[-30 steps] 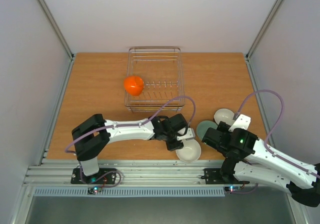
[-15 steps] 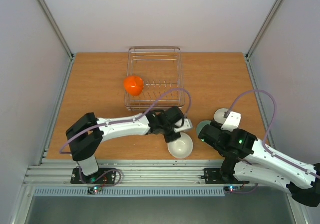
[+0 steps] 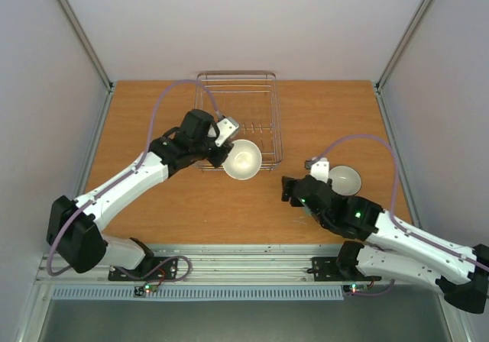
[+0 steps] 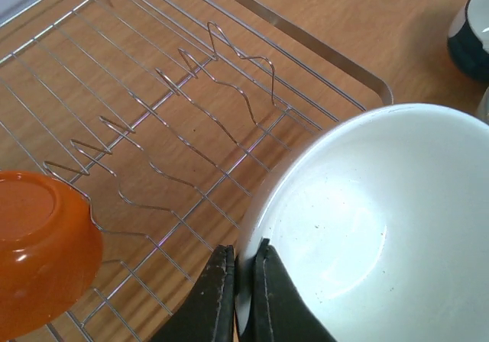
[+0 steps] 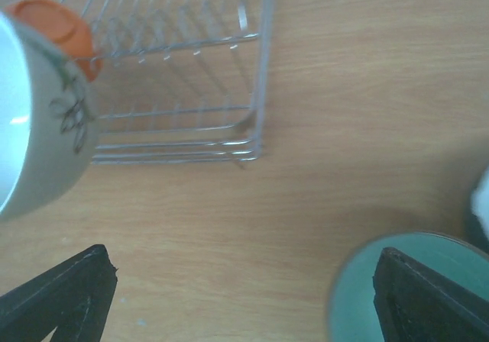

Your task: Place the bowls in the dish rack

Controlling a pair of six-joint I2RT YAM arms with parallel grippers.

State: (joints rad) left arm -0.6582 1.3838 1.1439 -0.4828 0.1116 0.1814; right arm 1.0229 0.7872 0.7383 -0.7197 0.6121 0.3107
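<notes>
Pale walls close in a wooden bench (image 3: 153,128), and the dish rack (image 3: 237,90) stands at its far middle. The left pincer (image 3: 223,153) is pinching the rim of a white bowl (image 3: 242,159), with one finger inside and one outside. It holds the bowl roughly level in the air above the rack's near edge, and the hollow faces up toward the overhead camera. A faint leaf sprig shows on the bowl's outer wall in the right wrist view.

An orange bowl (image 4: 42,250) leans among the wire tines on the rack's left side, with its base turned outward. The right pincer (image 3: 294,191) is spread wide over bare wood, well apart from the rack. A mint-green bowl (image 5: 412,288) sits beneath its right finger. A white bowl (image 3: 344,179) with a dark-patterned outside rests upright on the bench just beside the right arm.
</notes>
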